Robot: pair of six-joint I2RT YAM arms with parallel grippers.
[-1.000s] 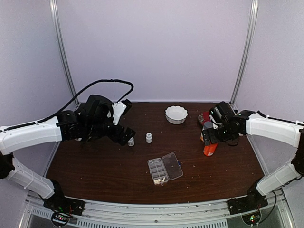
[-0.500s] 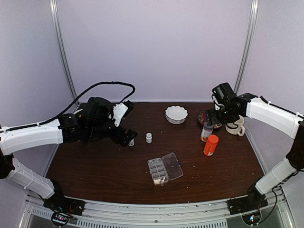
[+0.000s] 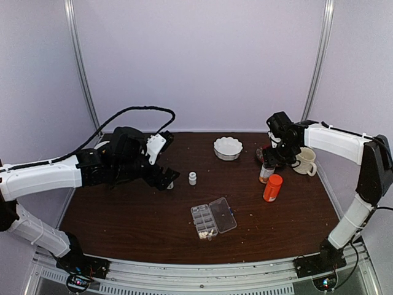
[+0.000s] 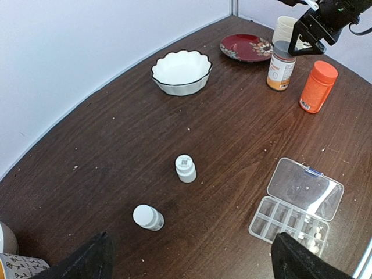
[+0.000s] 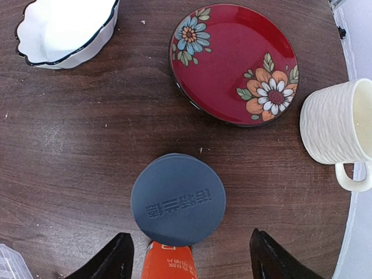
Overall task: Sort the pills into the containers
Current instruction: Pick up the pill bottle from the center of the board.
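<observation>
Toward the worktop's (image 3: 123,221) far right corner, right gripper (image 5: 189,250) straddles the grey-capped bottle (image 5: 177,197), fingers apart and clear of it. Left gripper (image 4: 192,261) is spread wide and empty. Pills (image 4: 314,234) lie in the organiser box (image 4: 296,206), front centre. Risk: an off-centre squeeze may tip the bottle onto the red plate (image 5: 232,61). Both wrist views show the finger gaps; the left wrist view shows the pills best.

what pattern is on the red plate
Blue, white and orange flowers with green leaves; the plate shows best in the right wrist view.
</observation>
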